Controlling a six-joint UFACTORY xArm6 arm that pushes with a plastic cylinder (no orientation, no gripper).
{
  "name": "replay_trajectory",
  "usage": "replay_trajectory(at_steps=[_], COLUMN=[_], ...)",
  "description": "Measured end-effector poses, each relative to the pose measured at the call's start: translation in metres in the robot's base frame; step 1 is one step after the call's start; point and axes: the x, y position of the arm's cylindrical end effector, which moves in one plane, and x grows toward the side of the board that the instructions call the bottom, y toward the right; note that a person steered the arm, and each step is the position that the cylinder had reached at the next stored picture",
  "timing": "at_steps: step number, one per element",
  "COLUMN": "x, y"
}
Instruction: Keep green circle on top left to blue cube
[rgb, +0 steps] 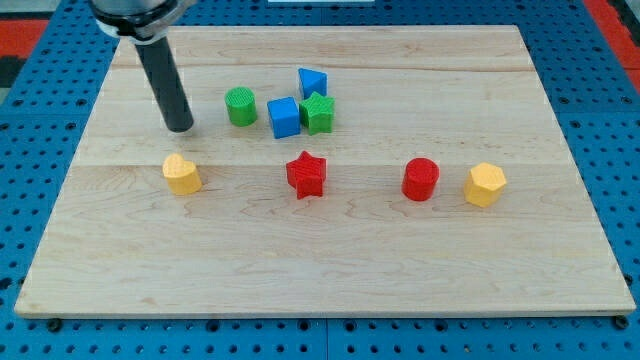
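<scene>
Camera view: your tool is a bare rod, nothing to clasp or release; my tip (180, 128) rests on the tabletop (560, 250), left of the green circle (240, 106). That circle sits just left of the blue cube (283, 117), slightly higher. Green star (318, 113) touches the cube's right. Nudge the circle gently from below-left, upward only; avoid shoving it into the cube.

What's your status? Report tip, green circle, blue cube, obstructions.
My tip on the board, left of green circle, not touching. Green circle just left of blue cube, slightly higher. Green star against the cube's right. Path clear.
</scene>
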Motion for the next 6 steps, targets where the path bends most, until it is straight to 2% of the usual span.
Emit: replay_trajectory(at_steps=[2, 4, 5, 6], x=[-0.031, -0.036, -0.035, 0.000], y=[0.017, 0.032, 0.039, 0.020])
